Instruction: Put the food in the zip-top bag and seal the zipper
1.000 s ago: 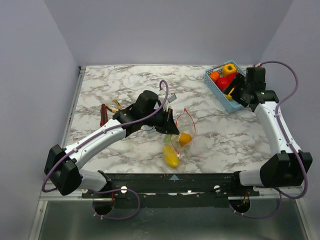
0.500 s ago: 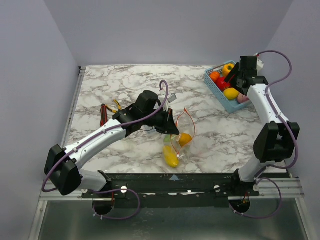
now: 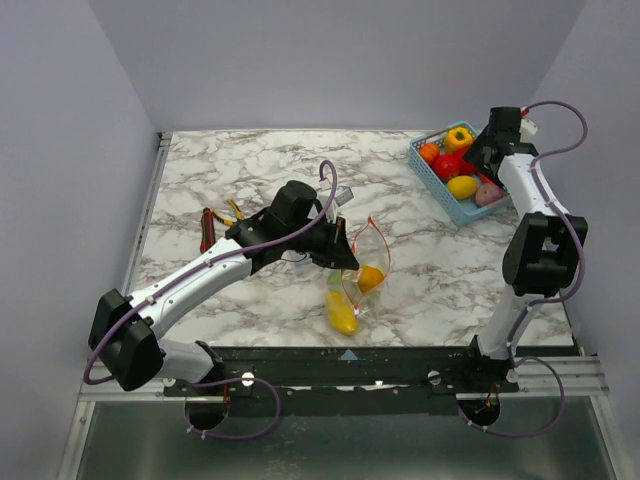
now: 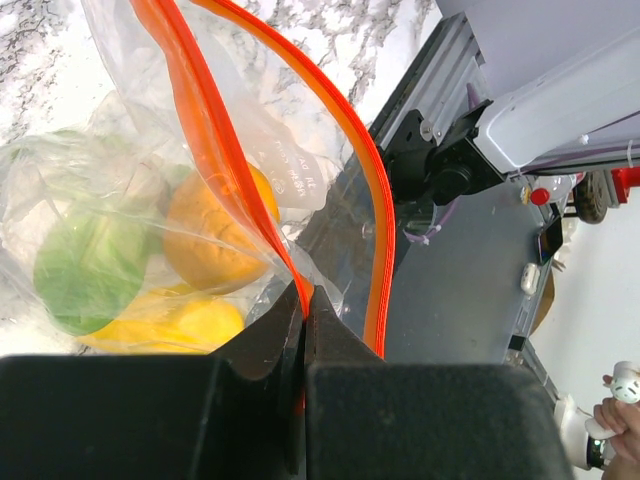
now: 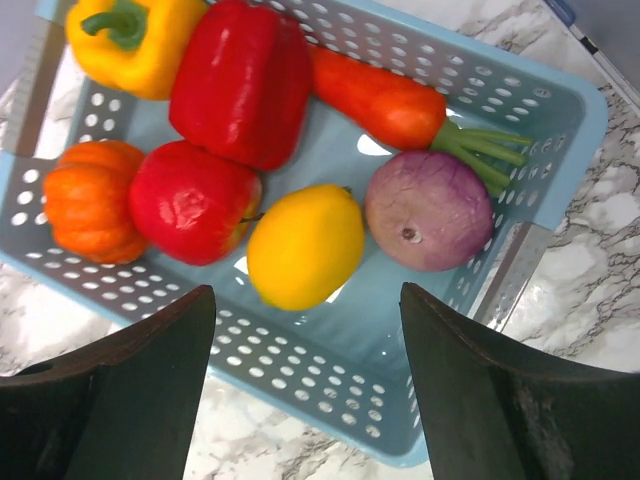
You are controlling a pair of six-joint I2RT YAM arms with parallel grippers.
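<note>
The clear zip-top bag lies near the table's front middle with its mouth held up and open. My left gripper is shut on one side of the red-orange zipper, as the left wrist view shows. Inside the bag are an orange fruit, a green piece and a yellow one. My right gripper is open and empty above the blue basket. The basket holds a lemon, red apple, red pepper, yellow pepper, carrot, onion and small pumpkin.
The blue basket stands at the far right corner, close to the right wall. A red-handled tool with yellow bits lies at the left of the marble table. The black front rail runs along the near edge.
My right arm has swung back and right over the basket, so the lemon and onion now show. My left gripper and the bag have not moved.
</note>
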